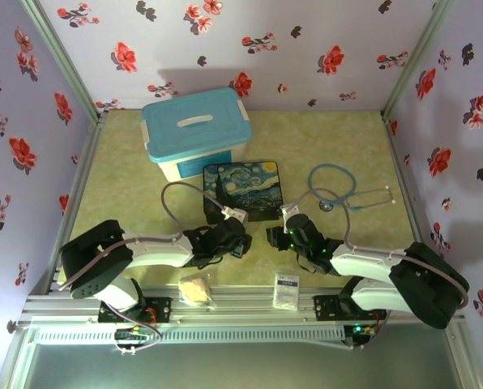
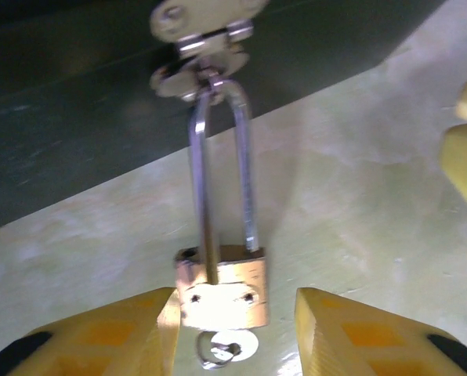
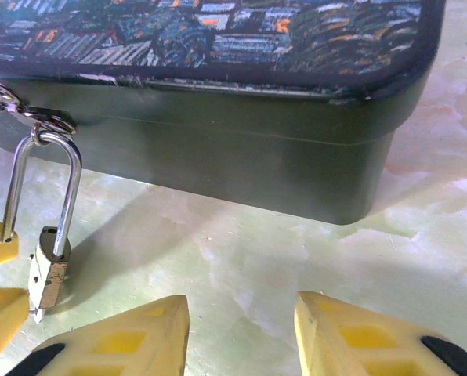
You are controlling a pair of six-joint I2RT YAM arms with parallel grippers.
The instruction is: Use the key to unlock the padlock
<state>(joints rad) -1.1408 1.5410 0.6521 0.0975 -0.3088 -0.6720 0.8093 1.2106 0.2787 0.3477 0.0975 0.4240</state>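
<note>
Brass padlock (image 2: 222,294), key (image 2: 229,345) in, hangs between your left gripper's (image 2: 235,298) parted jaws; an off-centre squeeze could swing it. Right gripper (image 3: 241,304) gapes empty.

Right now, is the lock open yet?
Yes. Done: the key sits in the padlock, and one end of the shackle looks popped free. In hand: the left tool straddles the lock body, open. Left: perhaps unhooking it from the hasp.
</note>
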